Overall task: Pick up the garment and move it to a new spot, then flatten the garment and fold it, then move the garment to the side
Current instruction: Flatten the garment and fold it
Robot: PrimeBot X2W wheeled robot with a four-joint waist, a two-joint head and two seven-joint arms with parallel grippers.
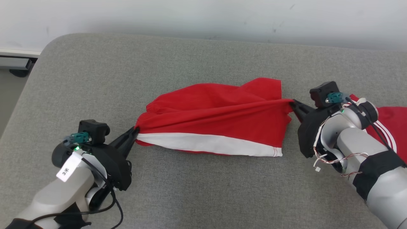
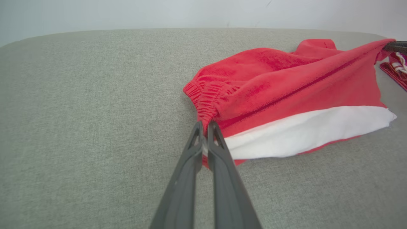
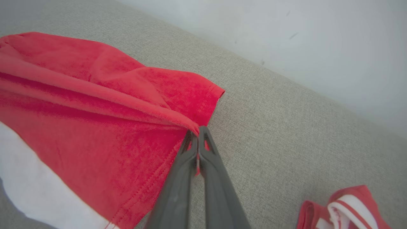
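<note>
A red garment [image 1: 216, 114] with a broad white band along its near side is stretched across the grey cushion between my two grippers. My left gripper [image 1: 136, 129] is shut on its elastic waistband end, and the left wrist view shows the dark fingers pinching the gathered red cloth [image 2: 205, 122] at my left gripper [image 2: 205, 124]. At the other end my right gripper [image 1: 292, 102] is shut on the hem, pulling a taut ridge through the fabric [image 3: 105, 105]; the right gripper [image 3: 196, 130] pinches red cloth there.
A second red piece with white stripes [image 1: 389, 125] lies at the right edge behind my right forearm, also visible as a striped piece [image 3: 345, 208]. The grey upholstered surface [image 1: 95, 79] ends at a pale wall; its rounded left corner drops to the floor.
</note>
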